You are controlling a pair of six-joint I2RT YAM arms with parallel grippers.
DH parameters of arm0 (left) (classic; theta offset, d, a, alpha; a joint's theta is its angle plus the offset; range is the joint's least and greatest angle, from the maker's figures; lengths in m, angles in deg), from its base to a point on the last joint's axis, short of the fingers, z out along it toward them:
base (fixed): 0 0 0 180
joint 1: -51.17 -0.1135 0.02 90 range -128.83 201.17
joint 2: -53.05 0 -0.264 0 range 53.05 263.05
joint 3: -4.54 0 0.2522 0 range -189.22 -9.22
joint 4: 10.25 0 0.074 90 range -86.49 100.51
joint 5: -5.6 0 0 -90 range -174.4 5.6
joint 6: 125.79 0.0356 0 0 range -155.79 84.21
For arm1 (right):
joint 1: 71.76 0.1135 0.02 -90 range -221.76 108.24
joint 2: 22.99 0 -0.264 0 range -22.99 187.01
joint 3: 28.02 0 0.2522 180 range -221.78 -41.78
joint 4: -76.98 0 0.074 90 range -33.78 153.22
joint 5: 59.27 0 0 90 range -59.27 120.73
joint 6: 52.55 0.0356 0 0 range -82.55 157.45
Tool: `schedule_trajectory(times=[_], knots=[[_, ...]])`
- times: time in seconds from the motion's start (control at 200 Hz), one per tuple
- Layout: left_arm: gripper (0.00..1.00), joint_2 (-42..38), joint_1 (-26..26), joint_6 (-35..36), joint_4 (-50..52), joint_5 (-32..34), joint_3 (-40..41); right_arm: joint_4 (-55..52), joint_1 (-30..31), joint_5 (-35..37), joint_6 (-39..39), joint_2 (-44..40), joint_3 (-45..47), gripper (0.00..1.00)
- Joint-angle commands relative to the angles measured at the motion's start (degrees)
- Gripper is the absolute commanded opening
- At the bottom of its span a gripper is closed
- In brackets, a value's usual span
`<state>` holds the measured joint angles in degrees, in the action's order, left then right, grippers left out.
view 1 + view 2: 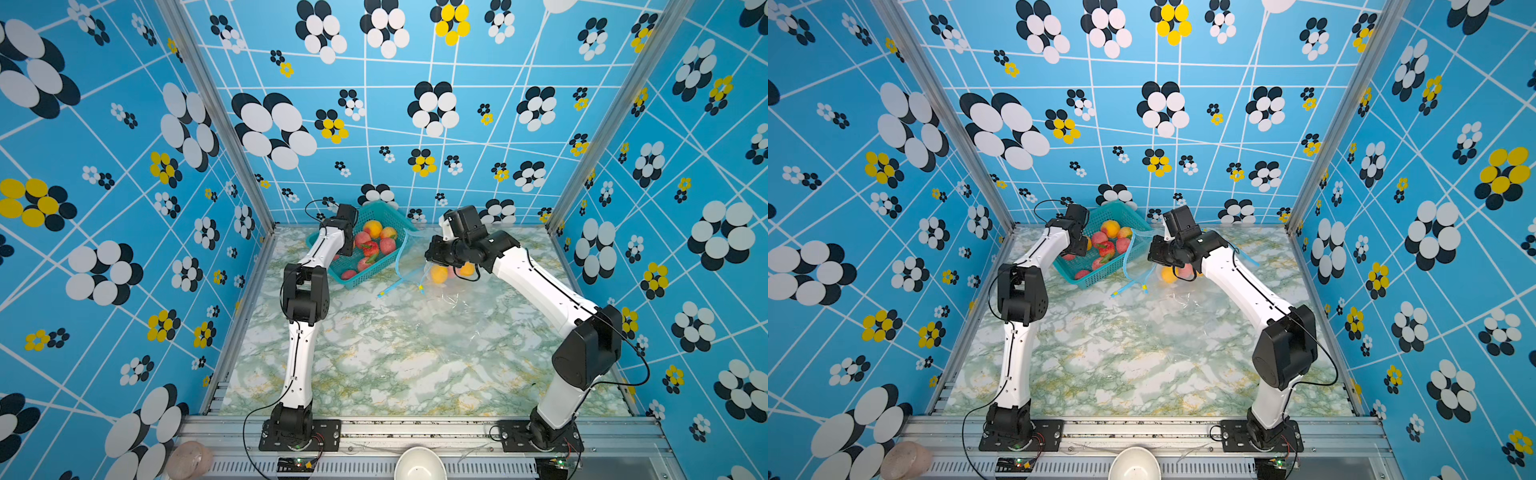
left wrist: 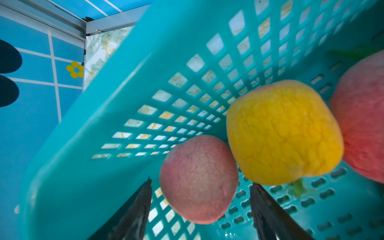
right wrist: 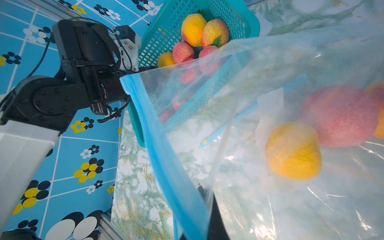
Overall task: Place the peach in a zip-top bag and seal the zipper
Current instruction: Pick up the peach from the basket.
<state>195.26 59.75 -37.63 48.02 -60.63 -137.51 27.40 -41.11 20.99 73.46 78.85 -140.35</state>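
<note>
The marble-patterned table carries a teal basket at the far side, and the left arm reaches down into it. A clear zip-top bag lies open just beside the basket, spreading out from the right gripper. That gripper is clamped tight on the bag's blue zipper strip, which runs from its fingertips up towards the basket's rim and holds the mouth lifted.

Further into the bag from the gripper rest a bagged pink peach and a bagged yellow peach, touching one another.

Inside the basket, the left gripper stands wide, its two dark fingers either side of a pink peach. A thin gap shows on each side, so the peach is framed but not squeezed. Just past one fingertip a yellow peach presses against the pink one, with another reddish fruit beyond it
</note>
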Motion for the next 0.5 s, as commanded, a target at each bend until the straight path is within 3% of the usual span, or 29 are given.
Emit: schedule_trajectory(times=[0.0,0.245,0.495], knots=[[0.75,2.32,-0.86,0.29,2.51,-0.51,-2.23,-1.65,-0.07,-0.01,-0.91,1.42,-2.65,0.0],[0.68,1.01,-1.37,-1.18,2.83,-3.13,-1.79,-1.66,-0.02,-0.94,-0.5,2.64,-3.62,0.0],[0.66,-9.02,-1.9,-5.62,-0.53,-12.39,3.9,-2.28,0.28,-0.5,-0.8,1.69,-3.49,0.0]])
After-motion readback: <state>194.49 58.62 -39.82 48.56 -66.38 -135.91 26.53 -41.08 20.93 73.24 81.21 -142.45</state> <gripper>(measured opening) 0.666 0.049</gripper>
